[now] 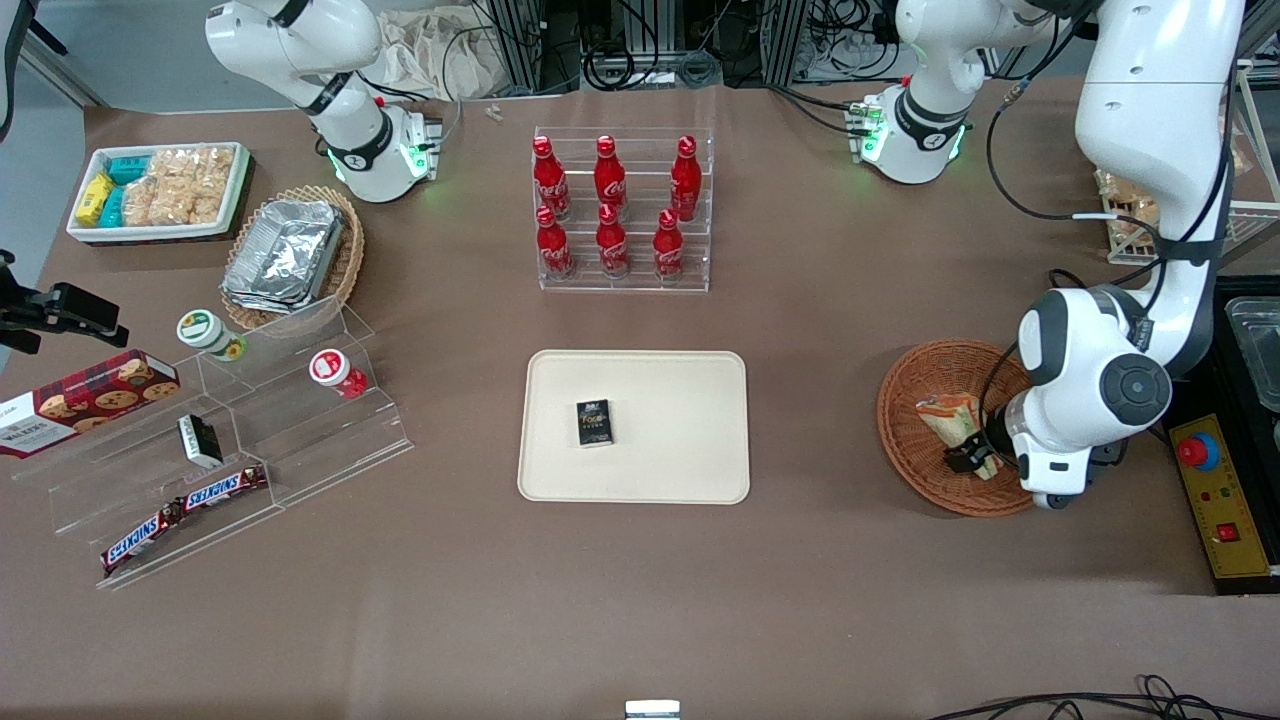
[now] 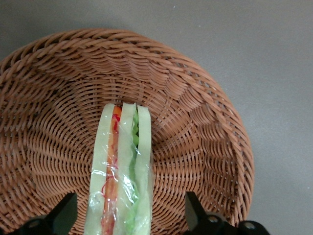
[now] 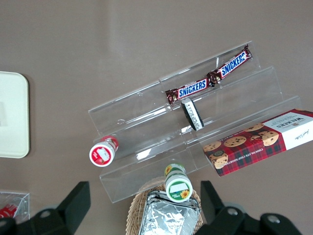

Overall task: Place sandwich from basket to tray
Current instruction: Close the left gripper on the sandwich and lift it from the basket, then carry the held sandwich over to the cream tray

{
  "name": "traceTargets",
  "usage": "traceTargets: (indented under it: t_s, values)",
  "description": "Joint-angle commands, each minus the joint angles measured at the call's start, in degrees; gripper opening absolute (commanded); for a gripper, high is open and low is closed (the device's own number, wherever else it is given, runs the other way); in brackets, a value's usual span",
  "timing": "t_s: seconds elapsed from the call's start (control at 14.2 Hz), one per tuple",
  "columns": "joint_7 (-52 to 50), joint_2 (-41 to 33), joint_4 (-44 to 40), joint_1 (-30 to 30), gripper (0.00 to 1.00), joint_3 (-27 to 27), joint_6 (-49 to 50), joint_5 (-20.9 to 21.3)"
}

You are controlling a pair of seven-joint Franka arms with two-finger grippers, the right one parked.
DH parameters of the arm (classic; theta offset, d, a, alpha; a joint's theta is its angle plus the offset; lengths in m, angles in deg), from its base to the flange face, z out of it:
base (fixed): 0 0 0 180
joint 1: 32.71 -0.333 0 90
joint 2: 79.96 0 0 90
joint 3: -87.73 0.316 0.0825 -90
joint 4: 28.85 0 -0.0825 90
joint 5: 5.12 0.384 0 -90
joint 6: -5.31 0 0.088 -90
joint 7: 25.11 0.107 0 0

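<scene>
Sandwich [image 2: 120, 171] and basket [image 2: 195, 122] are not yet parted: the wrapped wedge lies in the reddish-brown woven bowl at the working arm's end of the table, its green, orange and red layers showing along the edge. The gripper [image 1: 968, 458] is low over the basket, and in the wrist view its two fingers [image 2: 63, 213] stand spread, one on each side of the wedge, with a clear gap between each pad and the bread. So the hand is released and grips nothing. The tray [image 1: 690, 400] sits well apart, near the middle of the table, carrying only a small dark box [image 1: 594, 422]. By my reading the approach is finished and nothing more: closing on the sandwich, lifting it clear of the rim, carrying it to the tray and setting it on a bare part are all left to do.
</scene>
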State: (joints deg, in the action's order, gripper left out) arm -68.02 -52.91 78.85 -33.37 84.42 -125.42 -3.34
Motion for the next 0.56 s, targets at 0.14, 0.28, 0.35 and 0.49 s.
traceTargets:
  t_s: [0.14, 0.28, 0.35, 0.49]
  values:
    - [-1.38, -0.25, 0.67, 0.05, 0.1, -0.3, -0.76, 0.59]
    - [-1.29, -0.43, 0.5, 0.05, 0.0, -0.3, -0.41, 0.5]
    - [-1.12, -1.21, 0.23, 0.05, 0.0, -0.3, 0.29, 0.5]
    - [-0.07, -5.5, -1.6, 0.14, 0.0, -0.38, 7.98, 0.5]
